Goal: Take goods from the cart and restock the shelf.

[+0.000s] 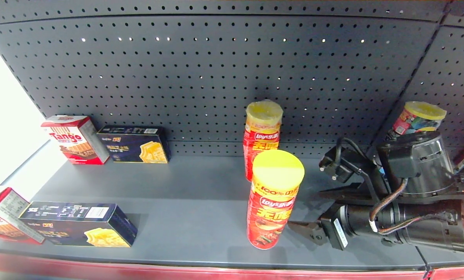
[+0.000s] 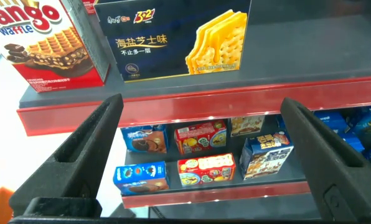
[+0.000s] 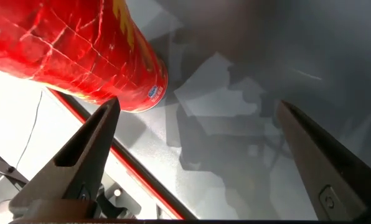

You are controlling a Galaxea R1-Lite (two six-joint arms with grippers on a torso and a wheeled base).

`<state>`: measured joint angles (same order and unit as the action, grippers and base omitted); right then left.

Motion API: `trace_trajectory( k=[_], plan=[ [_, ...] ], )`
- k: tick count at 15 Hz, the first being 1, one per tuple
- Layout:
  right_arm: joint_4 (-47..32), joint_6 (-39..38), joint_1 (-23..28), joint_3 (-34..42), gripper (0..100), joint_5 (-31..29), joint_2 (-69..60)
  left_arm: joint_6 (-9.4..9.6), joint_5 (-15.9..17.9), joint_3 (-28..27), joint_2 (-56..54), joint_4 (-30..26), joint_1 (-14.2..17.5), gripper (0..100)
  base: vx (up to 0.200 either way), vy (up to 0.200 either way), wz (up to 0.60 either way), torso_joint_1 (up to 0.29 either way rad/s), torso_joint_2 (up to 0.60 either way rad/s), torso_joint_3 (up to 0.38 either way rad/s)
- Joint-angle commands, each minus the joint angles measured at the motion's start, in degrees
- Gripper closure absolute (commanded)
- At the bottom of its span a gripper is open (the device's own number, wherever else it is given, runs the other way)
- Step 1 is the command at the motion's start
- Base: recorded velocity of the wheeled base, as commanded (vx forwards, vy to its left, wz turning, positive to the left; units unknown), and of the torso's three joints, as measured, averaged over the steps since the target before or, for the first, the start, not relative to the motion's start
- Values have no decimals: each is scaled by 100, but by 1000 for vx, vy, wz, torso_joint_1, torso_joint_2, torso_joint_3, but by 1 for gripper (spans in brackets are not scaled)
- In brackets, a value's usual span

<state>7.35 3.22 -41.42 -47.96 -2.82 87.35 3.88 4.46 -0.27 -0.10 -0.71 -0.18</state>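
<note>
Matt metal shelf (image 1: 193, 202); glossy chip can (image 1: 273, 206).

I'm facing a dark grey perforated metal back panel (image 1: 201, 77). Small bright spots of light shine through some holes in its upper rows. On the right, a seam joins it to a second perforated panel (image 1: 457, 66) set at an angle. Below lies the flat dark grey shelf board (image 1: 193, 194), edged by a glossy red front strip (image 1: 177, 268). Past its left end I get only bright white light (image 1: 6, 128). My left wrist camera shows a lower shelf (image 2: 204, 191), also red-edged.
</note>
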Motion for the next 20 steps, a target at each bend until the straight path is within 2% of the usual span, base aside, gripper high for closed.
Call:
trace_trajectory(
  k=[1, 10, 20],
  plan=[
    [3, 3, -50, -21, 0, 0, 11, -1, 2, 0, 10, 0, 1, 0, 0, 0, 0, 0, 0, 0],
    [-6, -5, -50, 155, 0, -8, -148, -1, 2, 0, 10, -8, -8, 0, 0, 0, 0, 0, 0, 0],
    [12, 3, 38, 23, 0, 0, 72, -1, 2, 0, 10, -8, -8, 0, 0, 0, 0, 0, 0, 0]
  ],
)
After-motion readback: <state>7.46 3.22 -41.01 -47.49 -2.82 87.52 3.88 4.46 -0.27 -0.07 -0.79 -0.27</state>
